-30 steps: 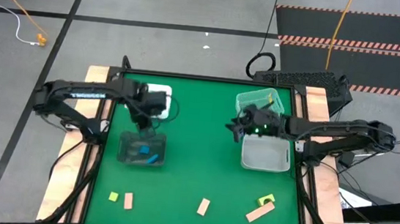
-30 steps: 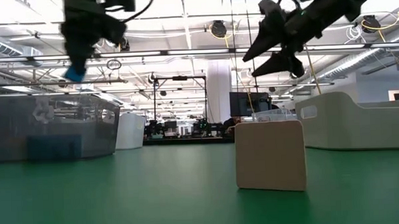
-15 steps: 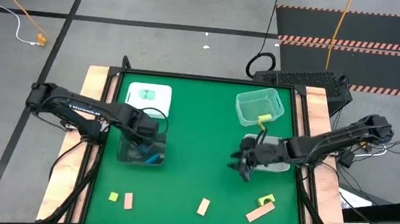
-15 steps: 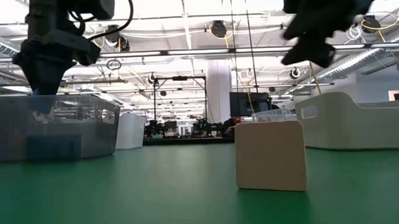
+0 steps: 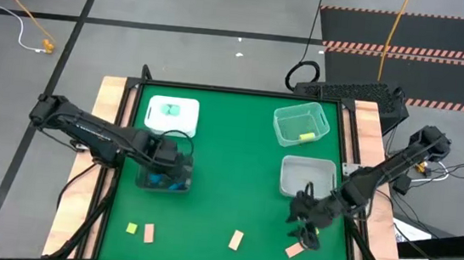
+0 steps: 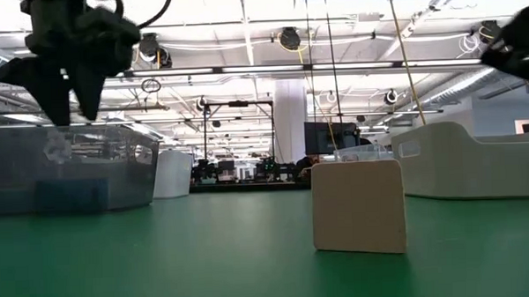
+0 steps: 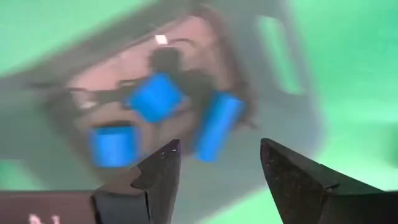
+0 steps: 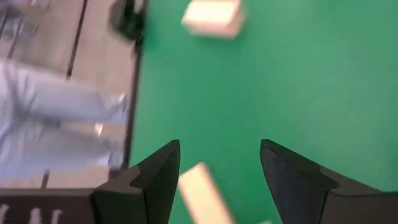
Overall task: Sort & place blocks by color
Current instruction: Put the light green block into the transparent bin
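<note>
My left gripper (image 5: 164,164) (image 7: 217,152) hangs open above the clear tray (image 5: 182,185), touching nothing. Three blue blocks (image 7: 155,97) lie on that tray's floor. My right gripper (image 5: 306,227) (image 8: 219,152) is open over the near right of the table, above a tan bar (image 5: 295,250) (image 8: 200,198) and beside a yellow-green block (image 5: 313,234); nothing sits between its fingers. More blocks lie flat along the near edge: a yellow-green one (image 5: 131,228), a tan one (image 5: 149,233) and another tan one (image 5: 236,239), which stands close up in the low view (image 6: 357,205).
A white tray (image 5: 154,121) at the far left holds a teal-green block (image 5: 172,110). A clear tray (image 5: 283,131) at the far right holds a yellow-green block (image 5: 306,136). A grey tray (image 5: 307,176) sits in front of it. Bare green mat spans the middle.
My left gripper has come down over the clear tray with a blue block, opened and let it go; the block now lies in the tray. My right gripper has travelled from the far clear tray toward the table's near edge, past the grey tray, staying open.
</note>
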You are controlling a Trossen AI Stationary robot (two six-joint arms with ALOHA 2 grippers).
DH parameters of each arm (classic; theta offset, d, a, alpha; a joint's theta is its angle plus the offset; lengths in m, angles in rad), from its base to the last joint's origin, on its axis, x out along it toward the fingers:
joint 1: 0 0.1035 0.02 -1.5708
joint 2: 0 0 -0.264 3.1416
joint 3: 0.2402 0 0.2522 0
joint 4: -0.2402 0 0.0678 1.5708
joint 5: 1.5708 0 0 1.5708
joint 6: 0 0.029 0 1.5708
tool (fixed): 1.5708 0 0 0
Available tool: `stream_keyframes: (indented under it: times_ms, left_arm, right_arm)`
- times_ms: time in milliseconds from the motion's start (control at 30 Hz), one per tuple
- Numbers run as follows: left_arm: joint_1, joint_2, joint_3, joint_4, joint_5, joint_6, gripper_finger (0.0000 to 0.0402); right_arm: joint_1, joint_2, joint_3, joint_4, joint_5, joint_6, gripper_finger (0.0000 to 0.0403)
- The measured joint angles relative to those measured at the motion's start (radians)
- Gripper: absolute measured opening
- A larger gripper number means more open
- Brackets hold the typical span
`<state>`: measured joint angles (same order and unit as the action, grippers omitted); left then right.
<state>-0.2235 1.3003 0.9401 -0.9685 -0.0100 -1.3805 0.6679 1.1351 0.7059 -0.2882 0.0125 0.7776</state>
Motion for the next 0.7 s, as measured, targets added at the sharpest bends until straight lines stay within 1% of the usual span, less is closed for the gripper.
stream_keyframes:
  times_ms: [67,133,267,400,533,700]
  left_arm:
    - [-0.031,-0.006,0.000,0.072,-0.016,-0.026,0.0214]
    - [-0.062,-0.012,0.000,0.154,-0.068,-0.036,0.0209]
    - [-0.116,-0.025,0.000,0.307,-0.230,-0.040,0.0197]
    - [-0.159,-0.033,0.000,0.474,-0.391,-0.024,0.0191]
    - [-0.191,-0.034,0.001,0.697,-0.465,0.058,0.0191]
    - [-0.236,-0.034,0.001,0.986,-0.573,0.218,0.0191]
  right_arm:
    - [0.049,0.000,0.000,-0.013,-0.017,-0.016,0.0212]
    - [0.090,0.000,0.000,-0.054,-0.012,-0.054,0.0212]
    - [0.142,0.000,0.000,-0.181,0.042,-0.113,0.0212]
    - [0.149,0.005,0.000,-0.286,0.092,-0.144,0.0212]
    - [0.148,0.029,0.000,-0.326,0.089,-0.162,0.0212]
    - [0.152,0.075,0.000,-0.323,0.089,-0.180,0.0212]
